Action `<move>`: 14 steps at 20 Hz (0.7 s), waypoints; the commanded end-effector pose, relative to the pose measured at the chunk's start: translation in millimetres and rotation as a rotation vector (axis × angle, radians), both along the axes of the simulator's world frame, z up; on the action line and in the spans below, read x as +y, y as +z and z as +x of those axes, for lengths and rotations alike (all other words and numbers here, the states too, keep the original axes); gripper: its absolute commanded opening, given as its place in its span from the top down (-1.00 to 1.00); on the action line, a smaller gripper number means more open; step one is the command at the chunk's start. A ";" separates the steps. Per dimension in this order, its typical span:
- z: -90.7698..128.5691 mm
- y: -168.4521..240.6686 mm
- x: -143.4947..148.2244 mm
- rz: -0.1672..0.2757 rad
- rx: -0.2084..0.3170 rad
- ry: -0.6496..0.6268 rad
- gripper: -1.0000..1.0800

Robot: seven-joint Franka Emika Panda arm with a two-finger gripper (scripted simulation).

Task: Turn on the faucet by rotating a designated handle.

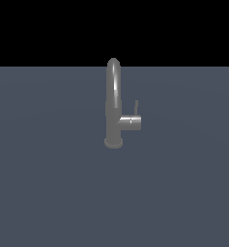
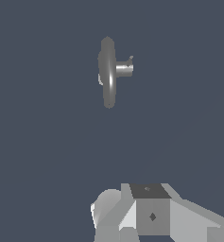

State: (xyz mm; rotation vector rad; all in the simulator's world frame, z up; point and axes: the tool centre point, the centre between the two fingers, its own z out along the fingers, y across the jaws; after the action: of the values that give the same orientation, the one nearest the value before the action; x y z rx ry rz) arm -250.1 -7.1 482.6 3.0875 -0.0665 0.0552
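Grey metal, the faucet [image 1: 114,103] stands upright on a flat blue-grey floor [image 1: 43,193], near the middle of the exterior view and toward the far side, its arched spout rising past the floor's far edge into the black background. A stubby side cylinder [image 1: 131,122] juts toward the exterior view's right, and the handle [image 1: 136,107], a thin dark rod, points straight up from its end. No containers show in either view. The floor lies open on every side of the faucet. In the wrist view the faucet [image 2: 107,71] is seen from above, well apart from the gripper [image 2: 151,215], of which only the pale body shows; its fingers are out of sight, so I cannot tell whether it is open or closed.
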 end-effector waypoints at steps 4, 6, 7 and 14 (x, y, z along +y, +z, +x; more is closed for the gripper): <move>1.2 -0.1 0.0 0.003 0.003 -0.003 1.00; 3.2 -0.4 0.0 0.008 0.008 -0.008 1.00; 4.7 -0.5 0.0 0.012 0.011 -0.011 1.00; 22.2 -3.0 -0.6 0.057 0.053 -0.055 1.00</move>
State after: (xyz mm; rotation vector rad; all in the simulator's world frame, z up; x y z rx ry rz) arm -232.5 -7.4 480.5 3.1293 -0.1346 -0.0130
